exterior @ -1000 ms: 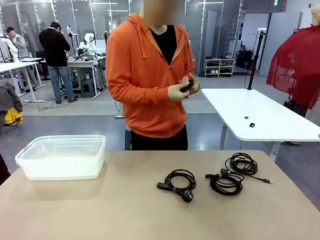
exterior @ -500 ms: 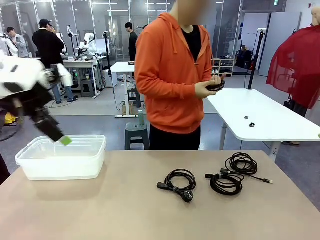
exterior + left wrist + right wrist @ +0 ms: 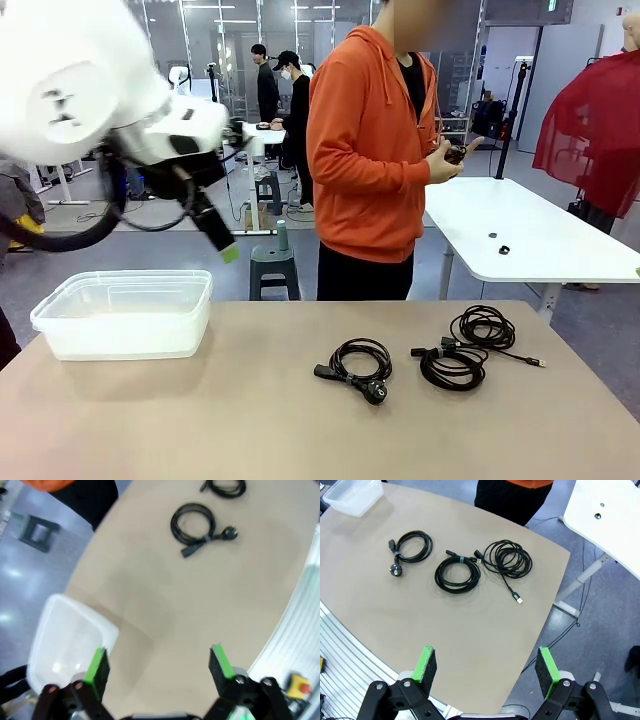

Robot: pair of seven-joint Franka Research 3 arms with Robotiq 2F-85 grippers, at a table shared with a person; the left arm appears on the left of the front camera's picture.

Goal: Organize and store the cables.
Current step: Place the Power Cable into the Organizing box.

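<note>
Three coiled cables (image 3: 348, 377) on worktop (image 3: 250, 430), right of ctr, well apart from clear tub (image 3: 125, 335); one coil cut off at top of left wrist view; left gripper (image 3: 157, 657) blurred in front view, jaws spread; right gripper (image 3: 487, 666) jaws spread too; small dark thing in person's hands (image 3: 445, 165), can't tell what.

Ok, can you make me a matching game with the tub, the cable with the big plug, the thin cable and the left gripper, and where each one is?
Things:
1. clear tub
2. cable with the chunky plug
3. thin cable
4. left gripper

Places:
A. middle of the table
B. up in the air, open
C. left end of the table
D. right end of the table

Pairs: 1-C, 2-A, 3-D, 4-B.
</note>
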